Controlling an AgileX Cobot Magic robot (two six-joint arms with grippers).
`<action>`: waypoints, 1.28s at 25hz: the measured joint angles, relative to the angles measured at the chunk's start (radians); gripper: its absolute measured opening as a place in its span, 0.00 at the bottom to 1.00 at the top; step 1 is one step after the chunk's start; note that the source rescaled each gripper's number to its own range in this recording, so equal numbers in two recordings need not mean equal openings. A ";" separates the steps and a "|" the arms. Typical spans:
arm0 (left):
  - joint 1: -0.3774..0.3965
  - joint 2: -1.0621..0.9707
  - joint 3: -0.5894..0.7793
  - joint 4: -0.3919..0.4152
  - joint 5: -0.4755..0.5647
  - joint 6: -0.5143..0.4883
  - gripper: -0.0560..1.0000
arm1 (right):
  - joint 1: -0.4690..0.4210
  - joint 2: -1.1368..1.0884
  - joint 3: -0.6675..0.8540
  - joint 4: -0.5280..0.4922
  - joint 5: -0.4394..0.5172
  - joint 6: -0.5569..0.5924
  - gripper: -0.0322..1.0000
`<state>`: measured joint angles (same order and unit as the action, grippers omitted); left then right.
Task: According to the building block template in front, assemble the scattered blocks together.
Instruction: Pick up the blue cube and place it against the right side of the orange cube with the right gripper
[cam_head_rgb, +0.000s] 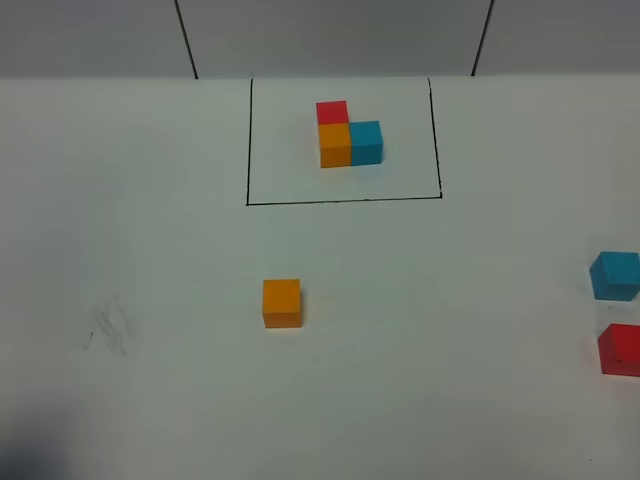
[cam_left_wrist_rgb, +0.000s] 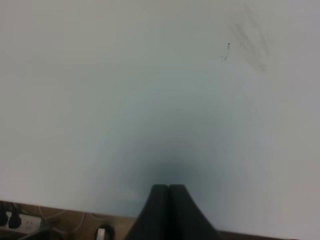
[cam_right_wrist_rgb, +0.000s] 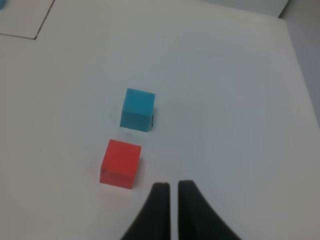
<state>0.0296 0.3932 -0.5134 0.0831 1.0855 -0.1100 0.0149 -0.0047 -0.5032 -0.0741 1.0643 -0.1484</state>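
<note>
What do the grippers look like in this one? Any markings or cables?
The left gripper and right gripper look alike: plain black, two fingers each, widening from narrow tips toward the base. No markings or cables show on them; the arms are out of view.

Overhead: red cube (cam_head_rgb: 620, 350) and blue cube (cam_head_rgb: 615, 276) both clipped by the right edge. Right wrist cam: template cube (cam_right_wrist_rgb: 2, 4) is just a sliver at the frame edge, black outline (cam_right_wrist_rgb: 45, 19) mostly out of shot. Left wrist cam soft all over: smudge (cam_left_wrist_rgb: 250, 40) on the table (cam_left_wrist_rgb: 100, 100) unreadable, power strip (cam_left_wrist_rgb: 17, 220) past the table edge dim, half cropped.
</note>
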 joint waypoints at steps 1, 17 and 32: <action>0.000 -0.001 0.000 0.000 0.000 0.007 0.05 | 0.000 0.000 0.000 0.000 0.000 0.000 0.04; 0.000 -0.356 0.006 -0.004 -0.002 0.064 0.05 | 0.000 0.000 0.000 0.000 0.000 0.000 0.04; 0.000 -0.398 0.008 -0.004 -0.002 0.066 0.05 | 0.000 0.000 0.000 0.000 0.000 0.000 0.04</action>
<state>0.0296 -0.0052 -0.5053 0.0794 1.0830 -0.0436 0.0149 -0.0047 -0.5032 -0.0741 1.0643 -0.1484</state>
